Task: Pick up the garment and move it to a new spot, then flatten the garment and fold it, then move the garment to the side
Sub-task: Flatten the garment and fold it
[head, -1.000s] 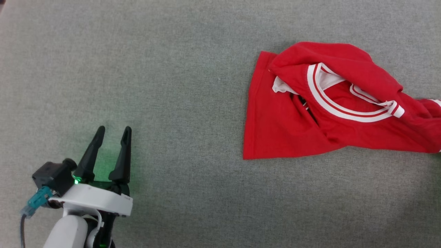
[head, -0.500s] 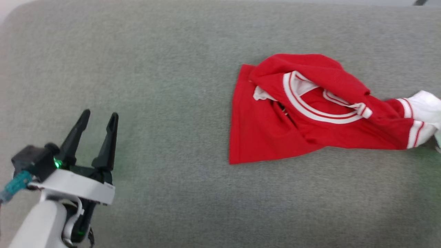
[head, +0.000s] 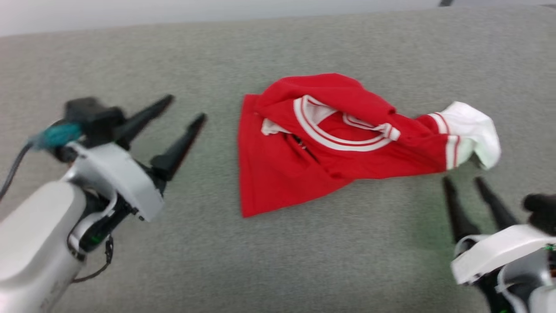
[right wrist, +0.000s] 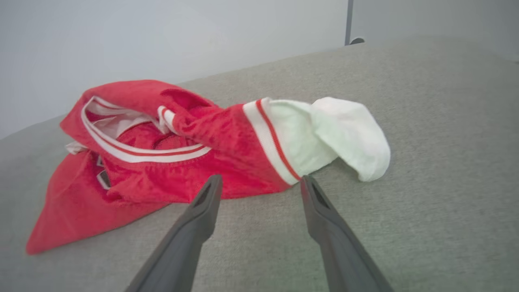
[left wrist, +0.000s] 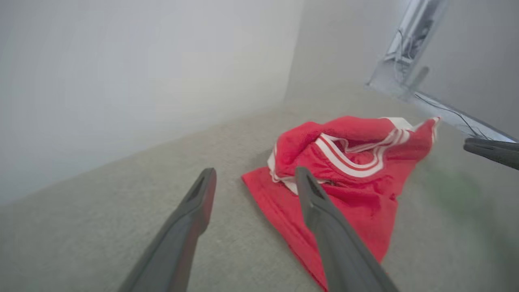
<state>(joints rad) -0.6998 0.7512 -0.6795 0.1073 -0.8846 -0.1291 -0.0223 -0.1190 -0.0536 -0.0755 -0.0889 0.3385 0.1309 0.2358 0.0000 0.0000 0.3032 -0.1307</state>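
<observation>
The garment (head: 282,174), a red jersey with a white-and-red striped neck, lies crumpled on the grey surface (head: 304,261); its white sleeve (head: 471,126) points right. My left gripper (head: 184,108) hovers open just left of it, fingers aimed at its left edge. My right gripper (head: 461,180) stands open just below the white sleeve, holding nothing. In the left wrist view my left gripper (left wrist: 255,174) is open, with the garment (left wrist: 365,202) partly behind the right finger. The right wrist view has my right gripper (right wrist: 260,180) open, its tips at the near edge of the garment (right wrist: 227,134) by the sleeve (right wrist: 344,134).
A pale wall (head: 173,13) runs along the far edge of the grey surface. In the left wrist view a metal frame with cables (left wrist: 409,44) stands beyond the far corner, and a finger of the other gripper (left wrist: 490,152) enters from the right.
The head camera has shifted, bringing the whole garment and my right gripper into view. My left gripper has risen and turned right toward the garment's left edge.
</observation>
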